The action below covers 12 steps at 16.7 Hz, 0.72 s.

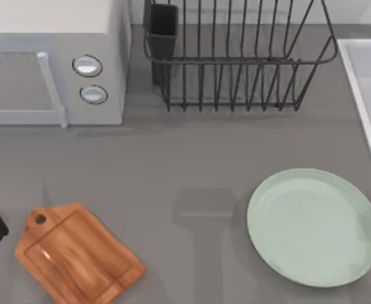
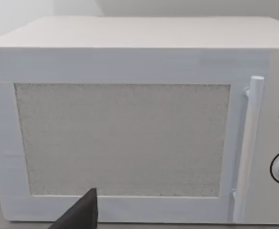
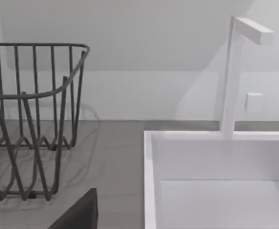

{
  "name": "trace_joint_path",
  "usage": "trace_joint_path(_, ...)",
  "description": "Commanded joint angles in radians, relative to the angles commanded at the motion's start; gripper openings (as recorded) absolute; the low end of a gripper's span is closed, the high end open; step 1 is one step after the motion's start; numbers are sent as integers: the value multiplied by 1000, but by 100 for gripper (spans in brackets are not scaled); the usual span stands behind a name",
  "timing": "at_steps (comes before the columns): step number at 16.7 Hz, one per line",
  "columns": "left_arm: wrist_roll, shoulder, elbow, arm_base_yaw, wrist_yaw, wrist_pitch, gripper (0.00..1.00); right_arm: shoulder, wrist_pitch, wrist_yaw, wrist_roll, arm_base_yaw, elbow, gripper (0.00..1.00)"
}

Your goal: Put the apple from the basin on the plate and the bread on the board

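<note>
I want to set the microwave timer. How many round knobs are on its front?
2. Both sit on the microwave panel right of the door handle: the upper knob, and the lower knob just beneath it. None look hidden.

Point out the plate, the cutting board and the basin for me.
plate [image 1: 312, 228]: top view, on its bare centre.
board [image 1: 77, 253]: top view, on the middle of its wooden face.
basin [image 3: 149, 176]: right wrist view, on its raised near-side rim.
</note>
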Motion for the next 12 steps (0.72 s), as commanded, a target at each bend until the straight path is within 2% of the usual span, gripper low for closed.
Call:
trace_joint_path(5, 0, 0, 0, 0, 0, 0, 100, 207, -118, 0, -34, -36, 186, 100)
trace_joint_path(12, 0, 0, 0, 0, 0, 0, 100, 844, -449, 1, -128, -136, 706, 100)
